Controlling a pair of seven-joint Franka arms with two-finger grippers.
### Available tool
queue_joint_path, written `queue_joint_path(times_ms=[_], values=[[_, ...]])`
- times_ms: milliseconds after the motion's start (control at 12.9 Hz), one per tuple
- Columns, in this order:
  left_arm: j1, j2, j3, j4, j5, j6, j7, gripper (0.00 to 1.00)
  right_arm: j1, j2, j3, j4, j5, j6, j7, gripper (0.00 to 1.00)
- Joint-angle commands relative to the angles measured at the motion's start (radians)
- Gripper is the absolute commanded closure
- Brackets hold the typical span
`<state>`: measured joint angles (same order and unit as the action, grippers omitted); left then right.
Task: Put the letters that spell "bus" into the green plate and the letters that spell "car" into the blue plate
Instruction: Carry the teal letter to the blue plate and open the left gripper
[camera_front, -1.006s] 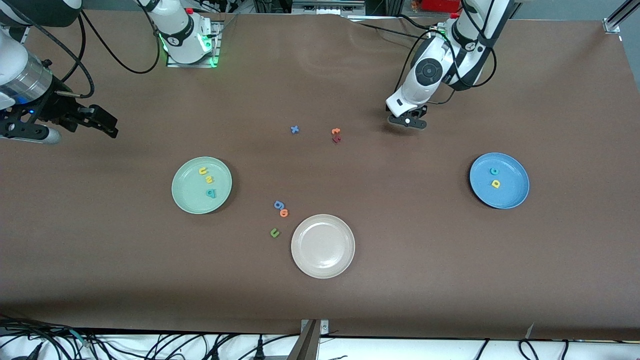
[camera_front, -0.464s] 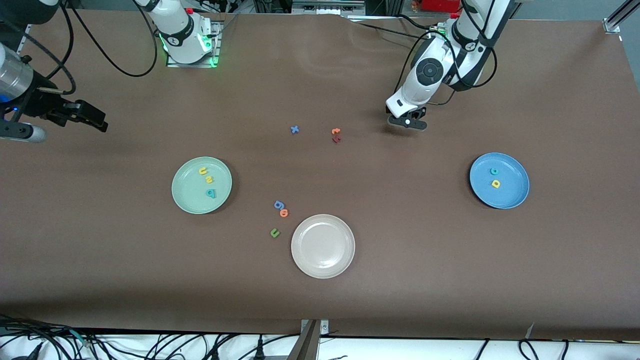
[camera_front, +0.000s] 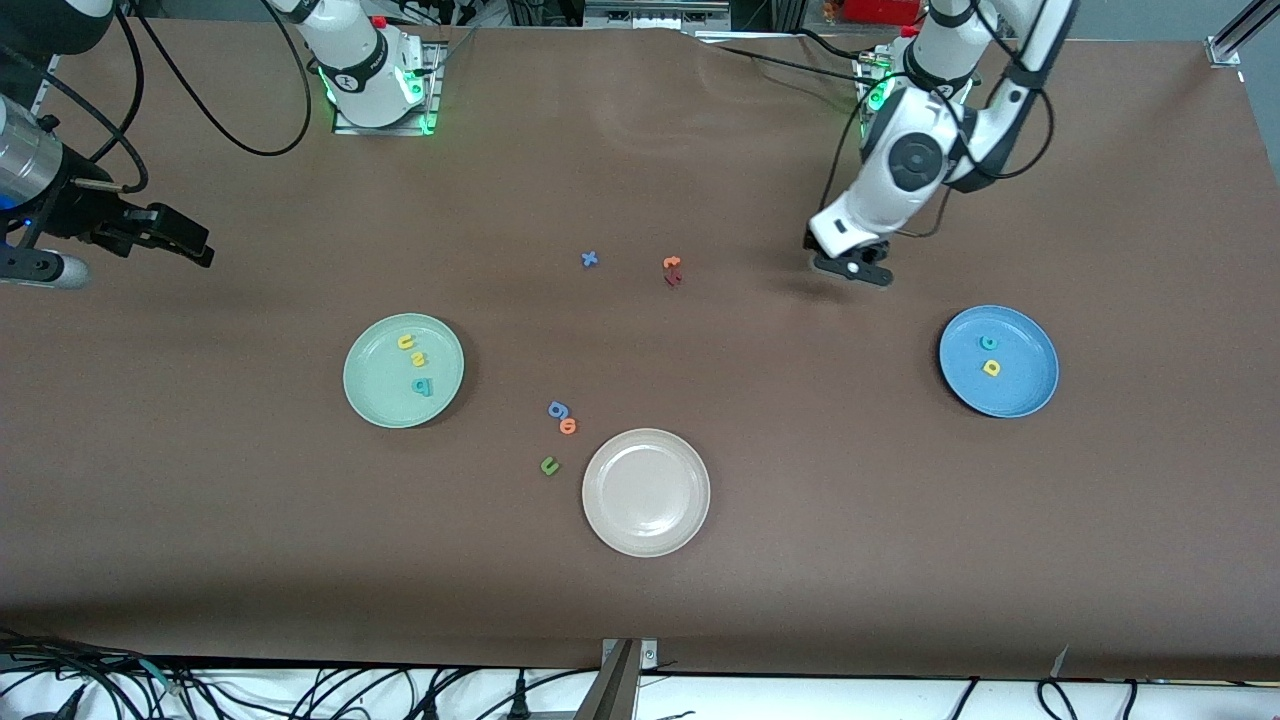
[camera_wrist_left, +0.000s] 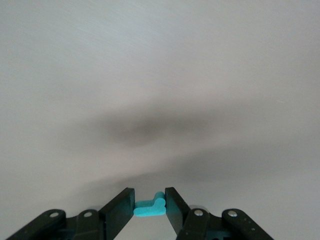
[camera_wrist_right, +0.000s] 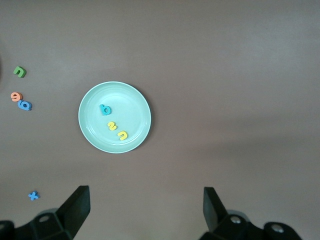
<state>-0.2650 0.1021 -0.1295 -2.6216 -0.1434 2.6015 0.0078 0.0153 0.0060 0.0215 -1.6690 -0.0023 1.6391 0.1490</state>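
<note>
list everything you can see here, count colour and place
green plate: 1, mint, toward the right arm's end
bus letters: 3, yellow u and s, teal b, in the green plate
blue plate: 1, blue, toward the left arm's end
c, a: 2, teal and yellow, in the blue plate
r: 1, teal, between the left gripper's fingers
beige plate: 1, nearest the front camera
x: 1, blue, mid-table
orange t, dark red letter: 2, touching, beside the x
blue g, orange o, green u: 3, beside the beige plate
left gripper: shut on the r, over bare table
right gripper: open, waiting past the green plate
</note>
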Motion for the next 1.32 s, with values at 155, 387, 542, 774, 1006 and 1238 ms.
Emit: queue_joint_path(times_ms=[155,387,542,774,1006,1238], values=[[0.042,-0.021,0.230,0.078,-0.018,-0.122,0.380,0.86,0.002,0.031,0.006,0.061,-0.028,-0.001,-0.011,0.00],[0.064,-0.002,0.316,0.112,0.004,-0.127,0.486,0.85,0.003,0.028,0.008,0.057,-0.025,0.011,-0.008,0.00],[0.085,0.043,0.347,0.184,0.092,-0.123,0.474,0.85,0.003,0.028,0.008,0.057,-0.027,0.015,-0.009,0.00],[0.125,0.141,0.367,0.290,0.143,-0.115,0.477,0.85,0.003,0.028,0.009,0.057,-0.027,0.016,-0.009,0.00],[0.159,0.209,0.367,0.342,0.139,-0.051,0.477,0.84,0.003,0.028,0.009,0.055,-0.027,0.015,-0.009,0.00],[0.161,0.297,0.367,0.390,0.102,-0.038,0.472,0.82,0.003,0.028,0.009,0.057,-0.027,0.016,-0.009,0.00]])
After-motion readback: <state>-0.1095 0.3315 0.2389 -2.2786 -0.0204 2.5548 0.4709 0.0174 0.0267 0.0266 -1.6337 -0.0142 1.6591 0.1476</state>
